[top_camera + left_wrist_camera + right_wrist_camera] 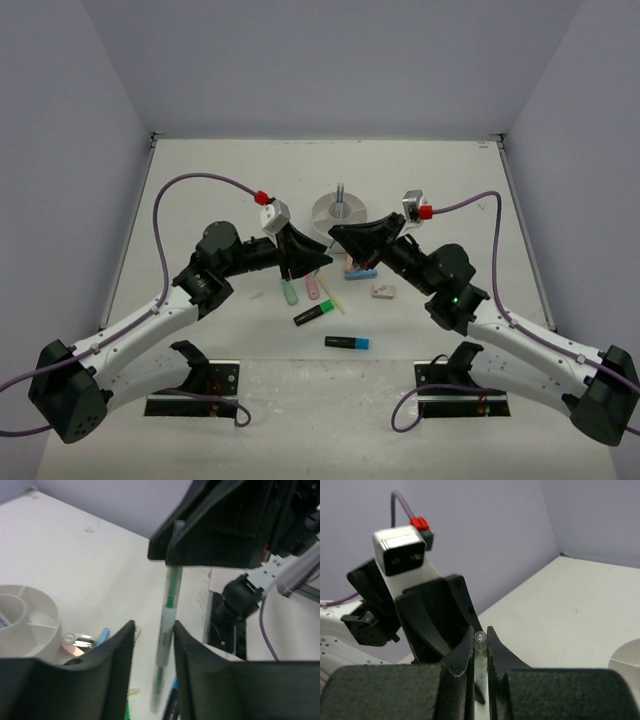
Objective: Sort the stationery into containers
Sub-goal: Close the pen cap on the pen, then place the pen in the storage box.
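White table point(230, 185); on it round organiser point(340, 212), pastel markers point(289, 292), green highlighter point(314, 315), blue highlighter point(346, 342), pale eraser point(383, 291).

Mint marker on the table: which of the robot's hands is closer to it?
Left. The left hand hovers just beyond the mint marker, toward the table's middle. The right hand, pinching a thin pen, is farther off to the marker's right.
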